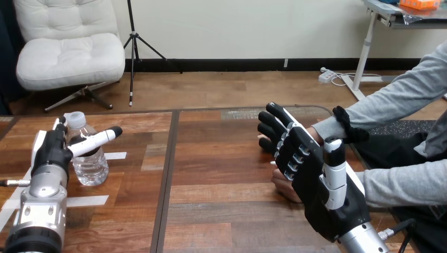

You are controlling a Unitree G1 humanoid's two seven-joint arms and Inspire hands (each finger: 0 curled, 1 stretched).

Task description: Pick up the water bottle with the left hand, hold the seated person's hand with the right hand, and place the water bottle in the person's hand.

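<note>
I see a dark wooden plank tabletop [221, 174]. My right hand [311, 174] lies over the person's hand [283, 188], fingers spread and nearly straight. My left hand [50, 153] has its fingers apart, with the thumb straight across the clear, ribbed plastic water bottle [90, 161]. The bottle stands upright, cap up, at the tabletop's left.

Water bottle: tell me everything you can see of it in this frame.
The bottle is clear plastic with a pale cap and a ridged lower body. It stands upright on the table, near the left edge, between strips of white tape. The left hand is against its left side and reaches across its front; whether it grips the bottle cannot be told. The fill level is unclear.
</note>
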